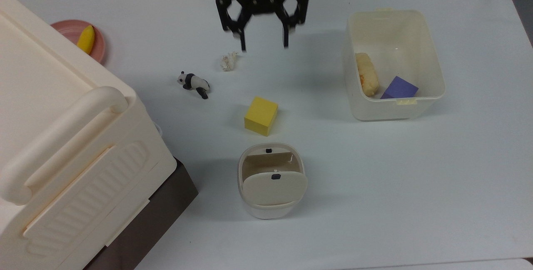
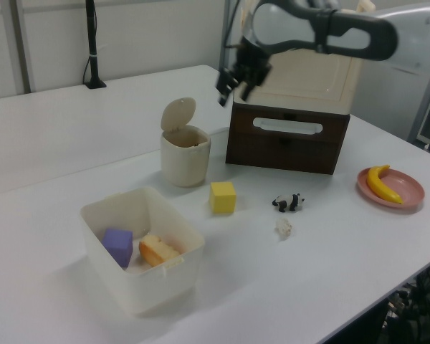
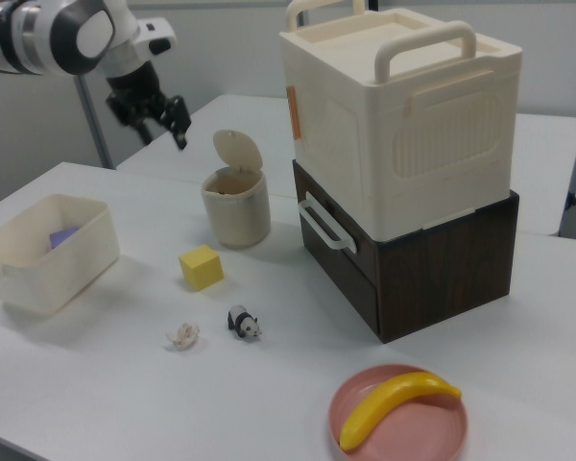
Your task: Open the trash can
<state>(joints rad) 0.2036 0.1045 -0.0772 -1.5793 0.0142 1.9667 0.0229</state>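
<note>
Rounded-square plastic trash can [image 1: 270, 203] stands lid-up; gripper [image 1: 264, 48] spread wide, holding nothing.

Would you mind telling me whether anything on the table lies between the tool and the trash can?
Yes: in the top view a yellow cube sits on the table between the raised, open tool and the trash can, whose lid already stands open.
</note>
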